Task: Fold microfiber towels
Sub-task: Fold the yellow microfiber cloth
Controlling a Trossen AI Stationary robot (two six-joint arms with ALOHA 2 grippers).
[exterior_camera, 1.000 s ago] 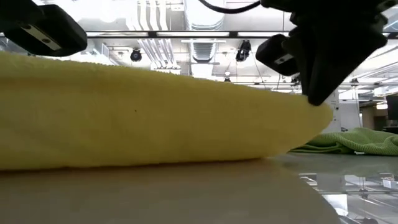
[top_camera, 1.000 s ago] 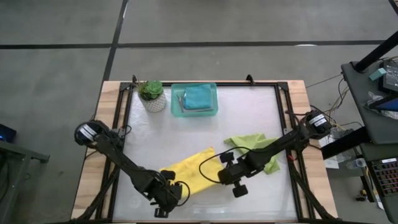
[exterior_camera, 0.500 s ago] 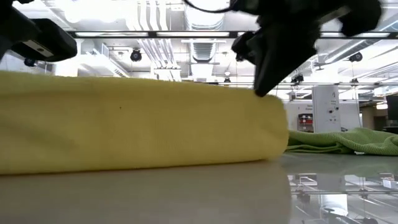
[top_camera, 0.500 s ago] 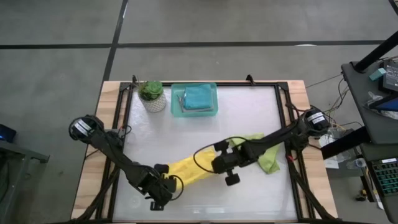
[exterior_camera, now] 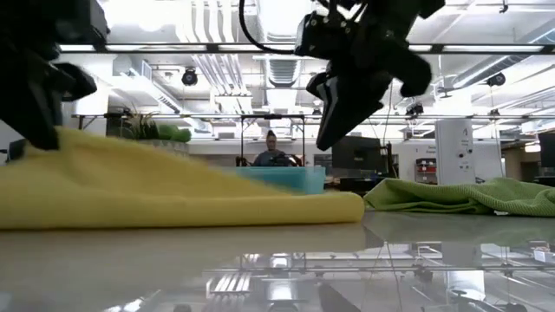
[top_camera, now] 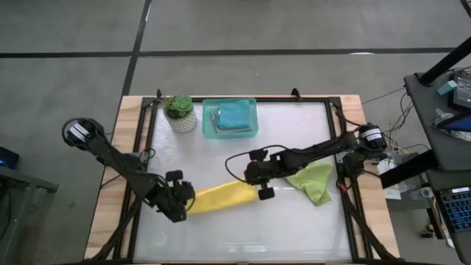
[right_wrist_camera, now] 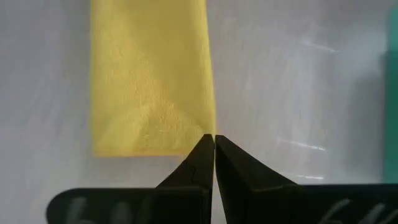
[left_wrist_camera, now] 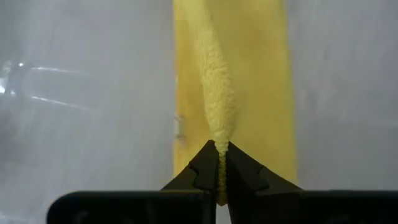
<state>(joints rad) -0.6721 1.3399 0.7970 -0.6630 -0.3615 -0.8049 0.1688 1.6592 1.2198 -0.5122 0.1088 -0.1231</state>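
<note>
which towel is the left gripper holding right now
The yellow towel: the left gripper pinches one end; the right gripper is shut and empty above the other. The lime green towel lies loose; the teal one sits in the tray.

Grey concrete floor (top_camera: 66, 44), ceiling lights (exterior_camera: 286, 17) overhead.

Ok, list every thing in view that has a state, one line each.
yellow towel: folded into a long strip, flat on the table, one end pinched.
lime green towel: crumpled, unfolded.
teal towel: folded, lying in the tray.
left gripper: fingers shut on the yellow towel's end.
right gripper: fingers shut above the towel's other end, empty.
</note>
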